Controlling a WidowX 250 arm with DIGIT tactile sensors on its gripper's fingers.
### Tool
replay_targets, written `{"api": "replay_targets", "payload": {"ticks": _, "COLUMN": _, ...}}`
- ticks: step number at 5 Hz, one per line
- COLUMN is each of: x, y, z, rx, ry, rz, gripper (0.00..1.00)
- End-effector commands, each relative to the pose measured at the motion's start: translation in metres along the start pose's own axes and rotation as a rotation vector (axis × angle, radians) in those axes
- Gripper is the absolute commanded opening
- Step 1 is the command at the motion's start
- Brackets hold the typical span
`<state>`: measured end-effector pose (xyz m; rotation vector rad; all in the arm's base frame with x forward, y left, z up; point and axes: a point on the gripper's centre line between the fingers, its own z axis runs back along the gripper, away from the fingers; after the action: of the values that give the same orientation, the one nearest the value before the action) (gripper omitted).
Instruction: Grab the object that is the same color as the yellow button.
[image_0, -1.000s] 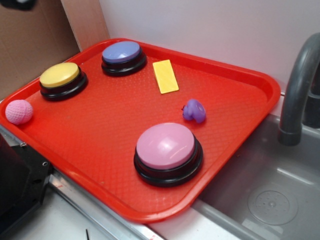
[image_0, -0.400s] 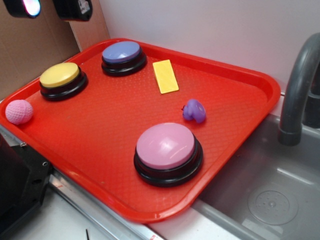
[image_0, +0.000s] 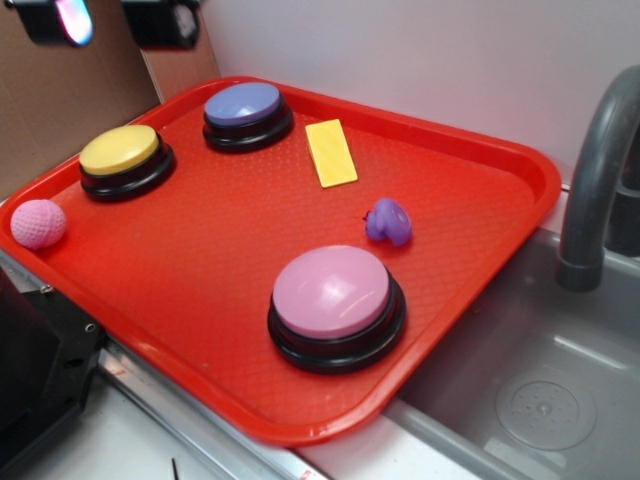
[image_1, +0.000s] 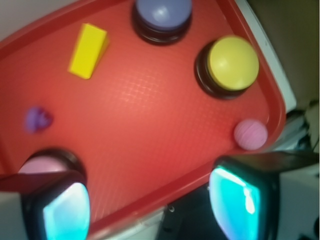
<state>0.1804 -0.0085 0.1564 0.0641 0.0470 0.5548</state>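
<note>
The gripper (image_0: 112, 20) hangs high above the far-left corner of the red tray (image_0: 520, 160), fingers spread apart and grasping nothing. The yellow block (image_0: 331, 153) lies flat near the tray's far edge, just beside the blue-purple button (image_0: 243, 106). The yellow button (image_0: 120, 151) stands near the tray's left edge, well apart from the block.

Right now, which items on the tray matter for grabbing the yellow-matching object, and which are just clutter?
Belongs to the job:
- yellow block
- yellow button, the color reference
- gripper, open, high over the tray's far left corner

Just lying about:
- blue-purple button
- pink button
- purple toy
- pink ball
</note>
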Motion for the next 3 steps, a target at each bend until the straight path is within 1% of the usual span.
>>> {"api": "replay_targets", "payload": {"ticks": 1, "x": 0.018, "y": -0.04, "z": -0.001, "rx": -0.081, "ry": -0.207, "rz": -0.076, "gripper": 1.0}}
{"api": "replay_targets", "payload": {"ticks": 2, "x": 0.033, "y": -0.049, "z": -0.008, "rx": -0.146, "ry": -0.281, "rz": -0.035, "gripper": 1.0}}
{"api": "replay_targets", "payload": {"ticks": 3, "x": 0.052, "y": -0.057, "z": -0.023, "rx": -0.209, "ry": -0.255, "rz": 0.073, "gripper": 1.0}}
